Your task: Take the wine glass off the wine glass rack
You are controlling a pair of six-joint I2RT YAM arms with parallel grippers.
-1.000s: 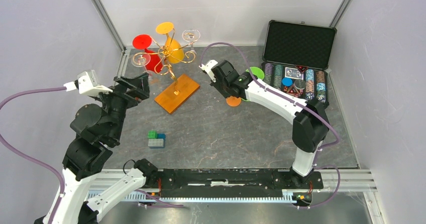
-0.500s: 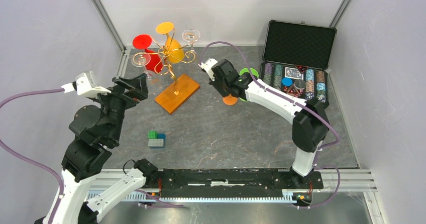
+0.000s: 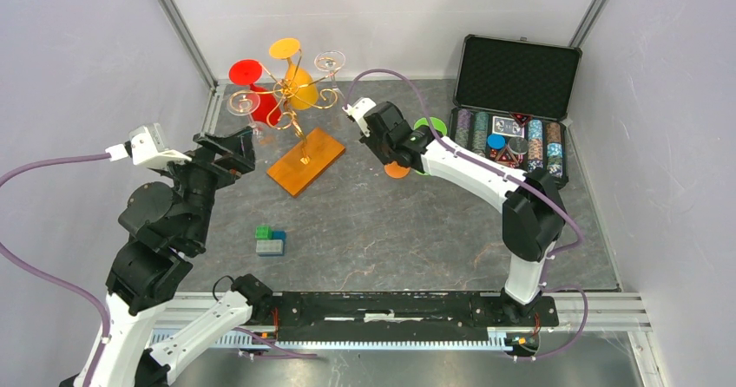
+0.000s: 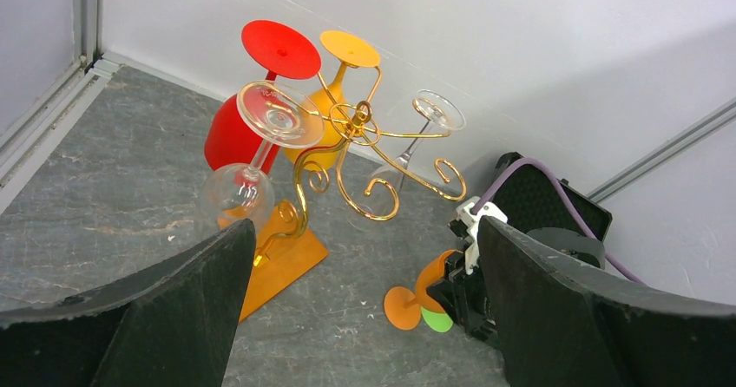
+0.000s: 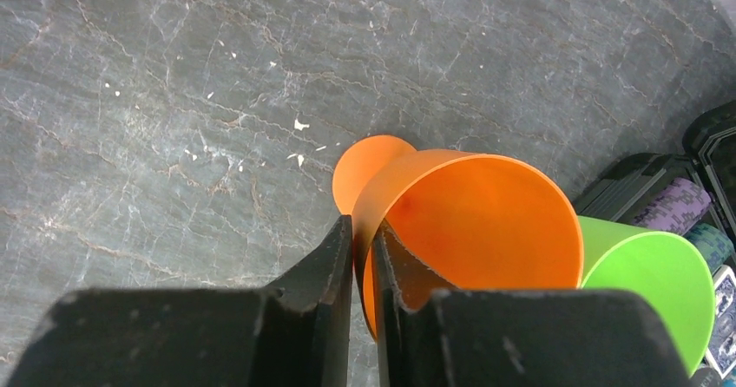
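Right of the rack [image 3: 308, 163], low over the counter [image 5: 130, 144]: pinches the orange wine glass [image 5: 486, 222] by its rim in the right end effector [image 5: 363, 231], beside a green glass [image 5: 660, 283]. Holds the left end effector [image 4: 364, 239] spread, empty. Could topple or knock its neighbour if released tilted.

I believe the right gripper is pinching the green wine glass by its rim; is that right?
Not quite: the right gripper is pinching the orange wine glass by its rim; the green wine glass is beside it, ungripped. The right wrist view shows this.
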